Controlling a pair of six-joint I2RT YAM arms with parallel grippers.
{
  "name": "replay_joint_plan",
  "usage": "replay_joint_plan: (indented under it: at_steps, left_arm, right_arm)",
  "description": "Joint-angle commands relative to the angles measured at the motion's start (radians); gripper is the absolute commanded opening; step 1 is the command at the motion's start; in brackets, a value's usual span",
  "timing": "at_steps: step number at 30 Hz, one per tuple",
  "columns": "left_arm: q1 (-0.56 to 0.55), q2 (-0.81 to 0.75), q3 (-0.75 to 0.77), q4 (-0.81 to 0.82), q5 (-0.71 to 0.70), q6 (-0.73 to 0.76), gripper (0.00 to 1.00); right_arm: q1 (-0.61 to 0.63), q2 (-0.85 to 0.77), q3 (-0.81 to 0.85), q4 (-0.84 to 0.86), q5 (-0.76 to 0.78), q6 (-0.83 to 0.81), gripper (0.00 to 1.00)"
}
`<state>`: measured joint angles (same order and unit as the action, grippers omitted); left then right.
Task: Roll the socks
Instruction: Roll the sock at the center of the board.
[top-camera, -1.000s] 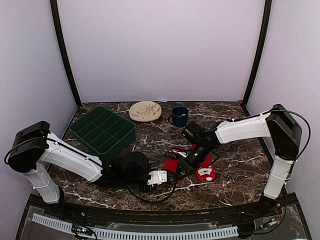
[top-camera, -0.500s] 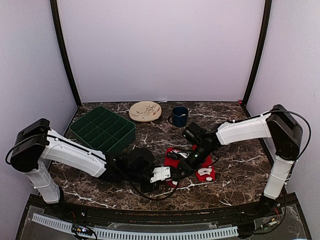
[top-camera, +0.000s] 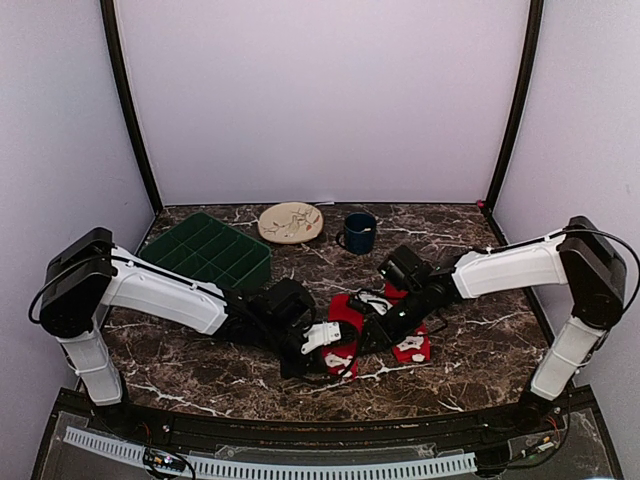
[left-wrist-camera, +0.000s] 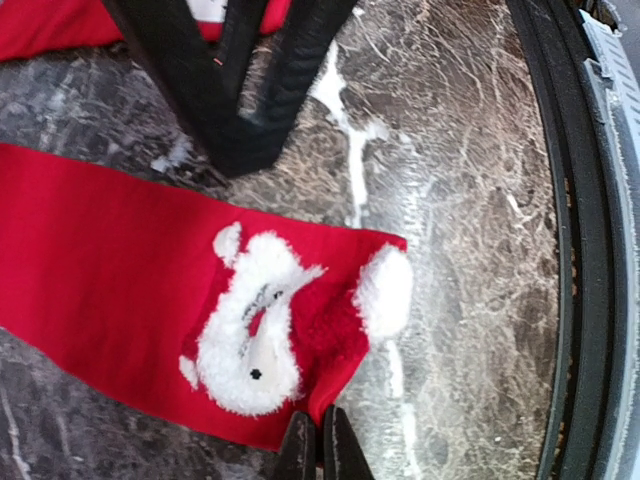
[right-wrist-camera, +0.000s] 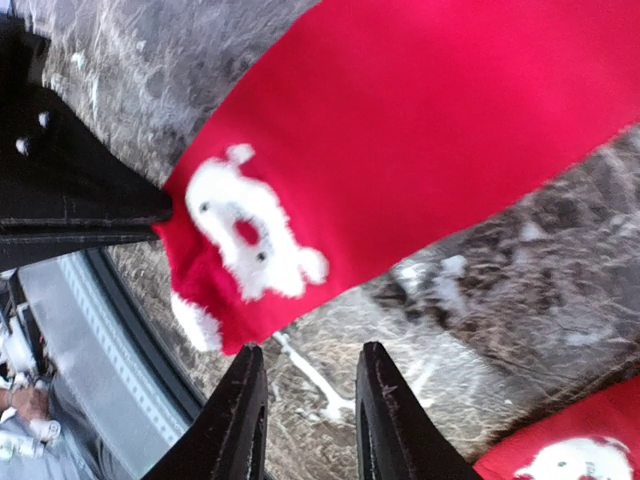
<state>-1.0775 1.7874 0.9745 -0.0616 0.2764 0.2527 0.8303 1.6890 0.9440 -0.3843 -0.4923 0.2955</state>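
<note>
Compared with a second back, the left wrist has turned and dropped slightly, so the left fingers (left-wrist-camera: 318, 450) are now sitting at the end of the first sock (left-wrist-camera: 120, 260) instead of over bare desk (left-wrist-camera: 440, 150) beside it. The right fingers (top-camera: 368, 332) are also standing wider apart than they were. Left fingers are pressed fully together, tips right on the sock's lower edge by the fluffy white patch (left-wrist-camera: 255, 330). Can't tell if they're actually pinching any fabric. Right fingers are gaping partway and holding nothing, with just marble showing between them, and they're hovering just off that same sock's patch end, opposite the left ones. That sock is lying flat mid-desk, between the two arms. The second sock (top-camera: 410, 345) is lying just to its right, white patch up, under the right arm. Further back, the green tray (top-camera: 205, 260), plate (top-camera: 291, 221) and blue mug (top-camera: 359, 232) are sitting well clear of all this.
</note>
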Motion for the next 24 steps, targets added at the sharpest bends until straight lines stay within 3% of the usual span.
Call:
replay_joint_plan:
  at_steps: [1,9,16,24]
  left_arm:
    - [0.024,0.012,0.054,-0.091,0.119,-0.038,0.00]
    - [0.079,0.063,0.160,-0.198,0.247,-0.065,0.00]
    - [0.126,0.130,0.239,-0.305,0.365,-0.089,0.00]
    - [0.173,0.156,0.234,-0.288,0.457,-0.153,0.00]
  right_arm:
    - [-0.010,-0.060,-0.044,0.081,0.097,0.042,0.30]
    - [0.006,-0.188,-0.152,0.166,0.249,0.061,0.31]
    - [0.091,-0.289,-0.224,0.220,0.421,0.056,0.32]
    - [0.204,-0.365,-0.266,0.265,0.564,0.009,0.33]
